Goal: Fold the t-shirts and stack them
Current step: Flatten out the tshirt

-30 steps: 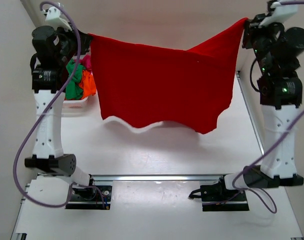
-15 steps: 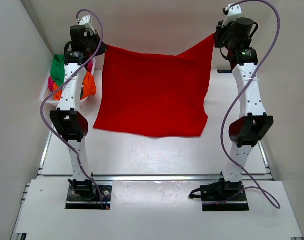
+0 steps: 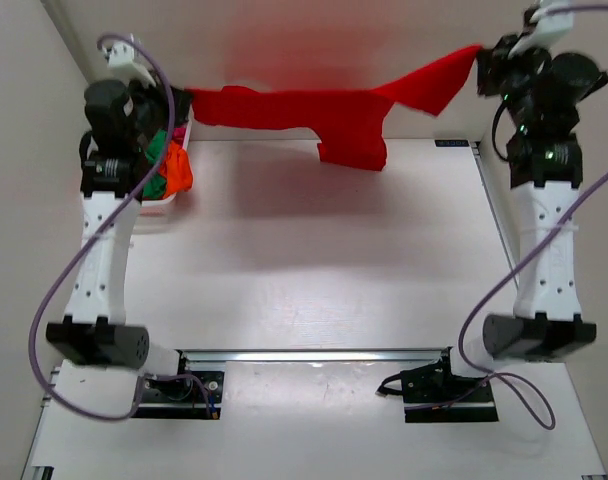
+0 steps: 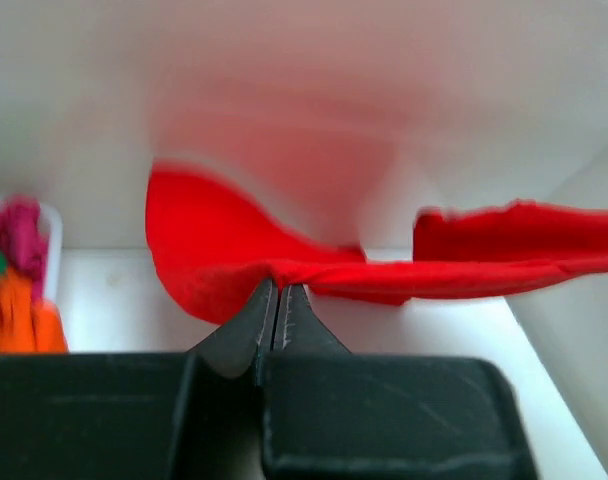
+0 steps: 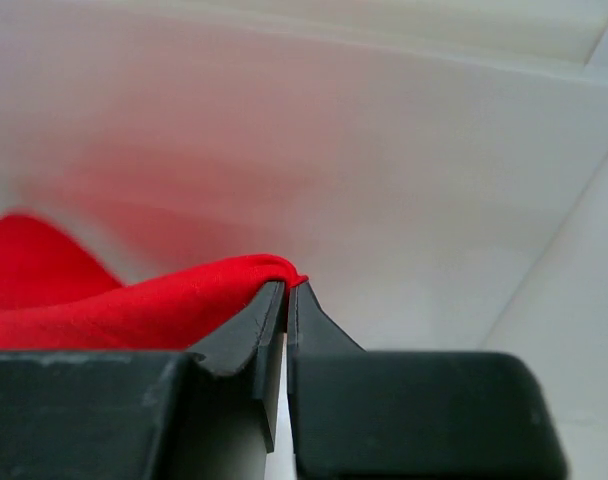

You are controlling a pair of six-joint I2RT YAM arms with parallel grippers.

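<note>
The soft red cloth t-shirt hangs in the air as a bunched band strung between the two pincers, with one flap drooping roughly midway between them. The left gripper is clamped tight on one end, and the right gripper is pinched closed on the other corner. Just below and beside the left pincer sits a white plastic lattice basket holding a crumpled green t-shirt, an orange t-shirt and what seems, through blur, to be a pink t-shirt
</note>
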